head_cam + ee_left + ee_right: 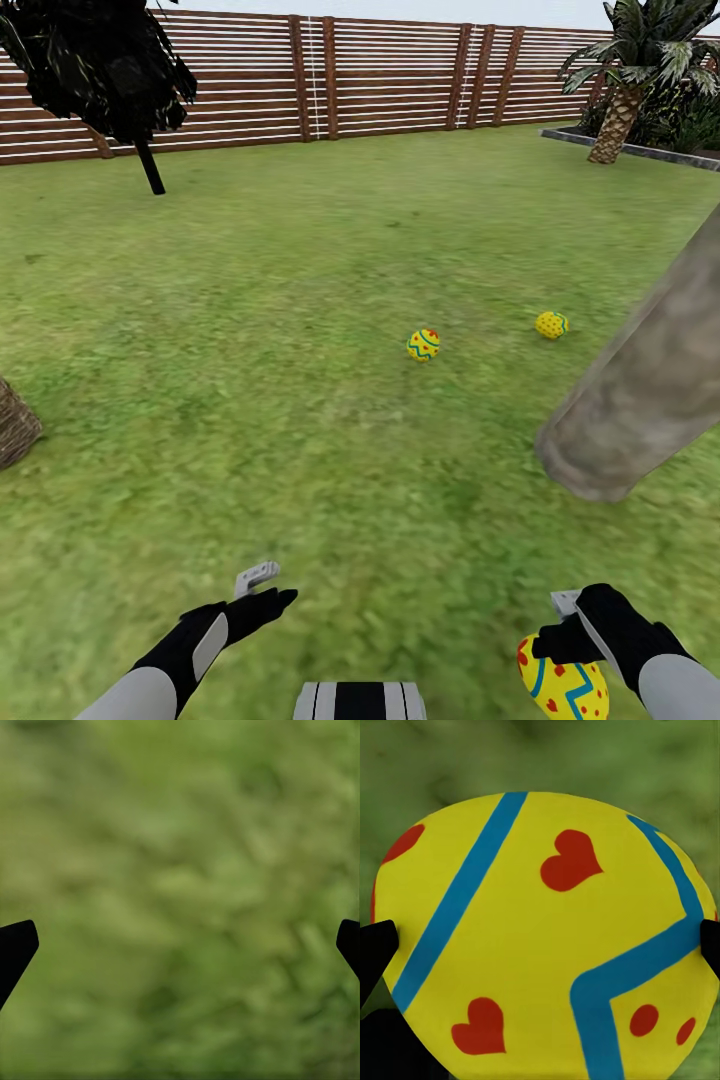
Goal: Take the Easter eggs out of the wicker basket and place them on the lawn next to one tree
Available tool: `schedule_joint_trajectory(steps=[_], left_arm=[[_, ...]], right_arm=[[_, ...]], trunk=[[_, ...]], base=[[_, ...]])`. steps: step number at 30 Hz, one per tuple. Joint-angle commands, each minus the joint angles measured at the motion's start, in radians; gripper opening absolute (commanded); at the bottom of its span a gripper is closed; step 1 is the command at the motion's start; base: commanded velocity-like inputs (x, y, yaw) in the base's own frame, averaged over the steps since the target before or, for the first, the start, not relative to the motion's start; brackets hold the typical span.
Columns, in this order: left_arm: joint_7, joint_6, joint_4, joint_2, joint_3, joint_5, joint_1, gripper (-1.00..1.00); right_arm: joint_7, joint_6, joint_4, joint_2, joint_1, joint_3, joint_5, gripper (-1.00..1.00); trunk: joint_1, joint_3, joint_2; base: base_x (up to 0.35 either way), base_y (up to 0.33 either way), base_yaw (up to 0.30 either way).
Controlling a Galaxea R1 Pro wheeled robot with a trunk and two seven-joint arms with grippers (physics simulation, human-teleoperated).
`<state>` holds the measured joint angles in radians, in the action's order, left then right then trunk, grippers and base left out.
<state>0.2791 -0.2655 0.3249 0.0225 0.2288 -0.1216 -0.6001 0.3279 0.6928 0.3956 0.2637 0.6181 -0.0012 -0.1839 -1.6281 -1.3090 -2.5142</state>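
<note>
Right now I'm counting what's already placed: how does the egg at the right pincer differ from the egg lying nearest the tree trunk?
The near egg is between the open jaws of the right pincer, on the grass; the far egg lies free on the lawn. The near egg shows broad blue zigzags and red marks; the far egg's visible side looks mostly dotted, with little blue. The far egg lies beyond the tree trunk, the near one on the robot's side of it. Both are yellow.
</note>
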Motion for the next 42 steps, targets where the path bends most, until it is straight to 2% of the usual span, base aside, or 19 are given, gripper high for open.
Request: schedule_joint_trajectory(steps=[1,4,5,25,42], left_arm=[[0.002,-0.010,0.002,0.000,0.004,-0.010,0.000,1.00],[0.002,-0.011,0.002,0.000,0.004,-0.010,0.000,1.00],[0.002,-0.011,0.002,0.000,0.004,-0.010,0.000,1.00],[0.003,-0.011,0.001,0.005,0.004,-0.010,0.000,1.00],[-0.003,-0.019,-0.005,-0.001,0.007,-0.010,-0.001,1.00]], right_arm=[[0.008,0.003,0.002,0.000,0.000,0.000,-0.011,-1.00],[0.007,0.002,0.002,0.001,0.000,0.000,-0.012,-1.00],[0.007,0.002,0.002,0.001,0.000,0.000,-0.011,1.00],[0.006,0.002,0.002,0.000,0.000,-0.002,-0.009,1.00],[0.006,0.002,0.002,-0.003,0.000,-0.002,-0.009,1.00]], trunk=[[0.000,-0.001,0.000],[0.000,-0.001,0.000],[0.000,-0.001,0.000],[0.000,-0.001,0.000],[0.008,0.065,0.004]], base=[[0.000,0.000,0.000],[0.000,0.000,0.000],[0.000,0.000,0.000],[0.000,0.000,0.000],[0.000,0.000,0.000]])
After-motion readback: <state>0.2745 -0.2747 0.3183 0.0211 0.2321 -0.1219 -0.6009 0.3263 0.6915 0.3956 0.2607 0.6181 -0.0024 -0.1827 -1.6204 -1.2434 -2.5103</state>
